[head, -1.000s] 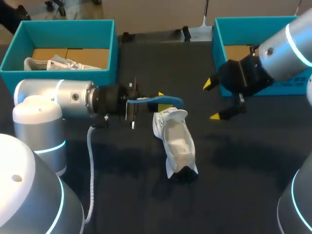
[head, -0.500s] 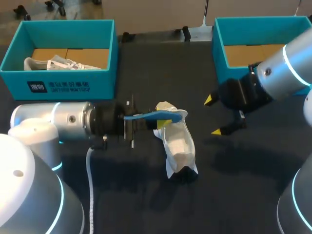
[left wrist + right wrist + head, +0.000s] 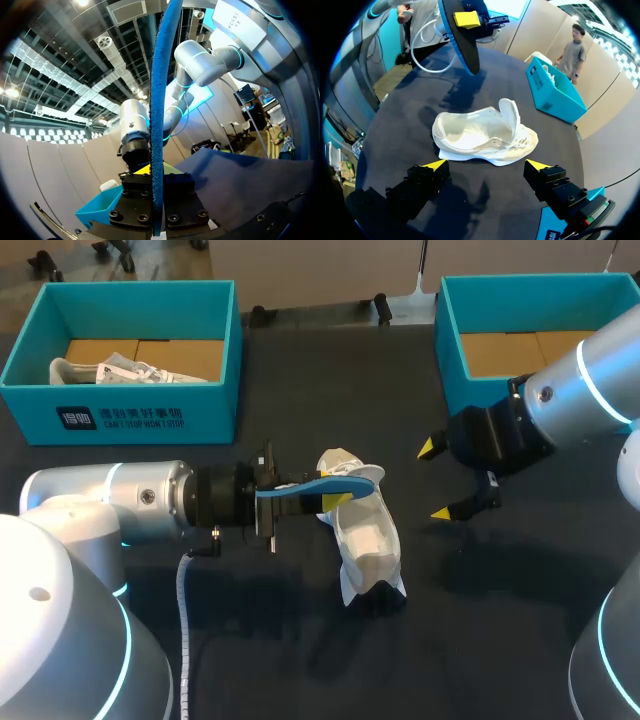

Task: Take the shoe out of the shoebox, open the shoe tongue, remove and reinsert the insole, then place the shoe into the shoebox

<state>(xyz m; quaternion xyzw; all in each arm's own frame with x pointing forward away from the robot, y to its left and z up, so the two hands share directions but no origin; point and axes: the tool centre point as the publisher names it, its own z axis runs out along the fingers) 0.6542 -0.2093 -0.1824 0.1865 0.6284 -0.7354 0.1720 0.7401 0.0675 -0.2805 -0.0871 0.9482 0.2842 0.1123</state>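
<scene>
Robotics lab: robot arms [image 3: 130, 502] over black table [image 3: 470, 640].

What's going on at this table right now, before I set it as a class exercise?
The left arm's fingers are shut on the blue insole, holding it just over the white shoe. The shoe lies on the dark table with its tongue folded open. The right arm's fingers hang open beside the shoe and touch nothing. At the back, the left shoebox holds a second shoe, and the right shoebox looks empty.
</scene>
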